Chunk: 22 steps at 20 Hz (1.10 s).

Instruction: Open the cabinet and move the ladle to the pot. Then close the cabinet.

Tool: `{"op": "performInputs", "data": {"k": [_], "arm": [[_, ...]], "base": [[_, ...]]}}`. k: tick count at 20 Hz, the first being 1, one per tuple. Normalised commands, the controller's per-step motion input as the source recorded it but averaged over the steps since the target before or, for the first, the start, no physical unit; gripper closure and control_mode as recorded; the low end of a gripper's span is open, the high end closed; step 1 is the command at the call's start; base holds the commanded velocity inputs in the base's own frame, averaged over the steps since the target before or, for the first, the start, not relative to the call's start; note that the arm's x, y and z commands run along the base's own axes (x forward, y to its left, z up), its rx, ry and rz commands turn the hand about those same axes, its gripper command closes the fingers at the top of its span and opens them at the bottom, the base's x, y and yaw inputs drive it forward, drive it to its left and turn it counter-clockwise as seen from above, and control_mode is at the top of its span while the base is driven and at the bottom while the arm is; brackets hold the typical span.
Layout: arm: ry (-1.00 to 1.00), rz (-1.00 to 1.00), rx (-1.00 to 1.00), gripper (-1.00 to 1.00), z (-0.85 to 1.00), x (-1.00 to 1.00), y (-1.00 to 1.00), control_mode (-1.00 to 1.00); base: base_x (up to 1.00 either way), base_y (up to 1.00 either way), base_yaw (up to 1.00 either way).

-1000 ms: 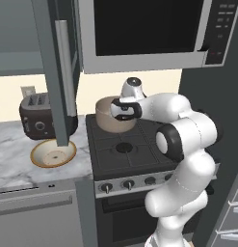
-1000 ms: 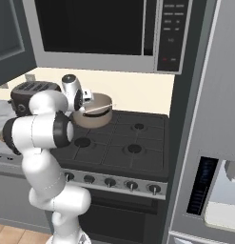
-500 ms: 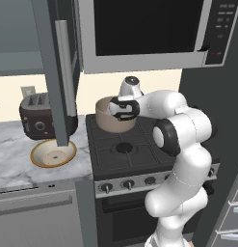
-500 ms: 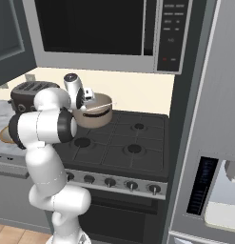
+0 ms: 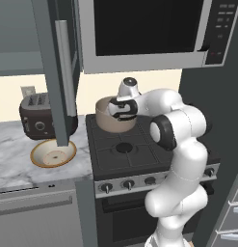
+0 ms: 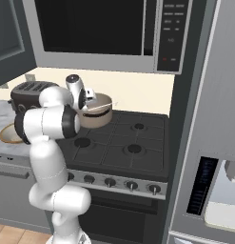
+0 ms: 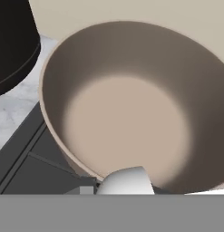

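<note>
Hand view puts us right over the pot (image 7: pixel 127 122), jaws clamped on the ladle (image 7: pixel 126 181); beside the stove (image 5: pixel 135 149), the cabinet (image 5: pixel 55 72) door hangs open.

You're looking down into the beige pot (image 7: pixel 127 122), its bare inside taking up most of the frame; the ladle (image 7: pixel 126 182) bowl pokes in at bottom centre, a dark toaster (image 7: pixel 13 41) sits upper left

A kitchen: gas stove (image 5: pixel 125 147), microwave (image 5: pixel 144 34), toaster (image 5: pixel 38 116), marble counter (image 5: pixel 14 159).
</note>
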Motion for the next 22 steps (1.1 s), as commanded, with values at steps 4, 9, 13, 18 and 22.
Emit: {"op": "performInputs", "data": {"k": [4, 9, 13, 18, 22], "arm": [[-0.03, 0.00, 0.00, 1.00, -0.12, 0.16, 0.04, -1.00], [0.00, 0.00, 0.00, 1.00, -0.02, 0.13, 0.02, -1.00], [0.00, 0.00, 0.00, 1.00, 0.00, 0.11, 0.00, -1.00], [0.00, 0.00, 0.00, 1.00, 0.00, 0.01, 0.00, -1.00], [0.00, 0.00, 0.00, 1.00, 0.00, 0.00, 0.00, -1.00]], "base": [[0.00, 0.00, 0.00], [0.00, 0.00, 0.00], [0.00, 0.00, 0.00], [0.00, 0.00, 0.00], [0.00, 0.00, 0.00]]}}
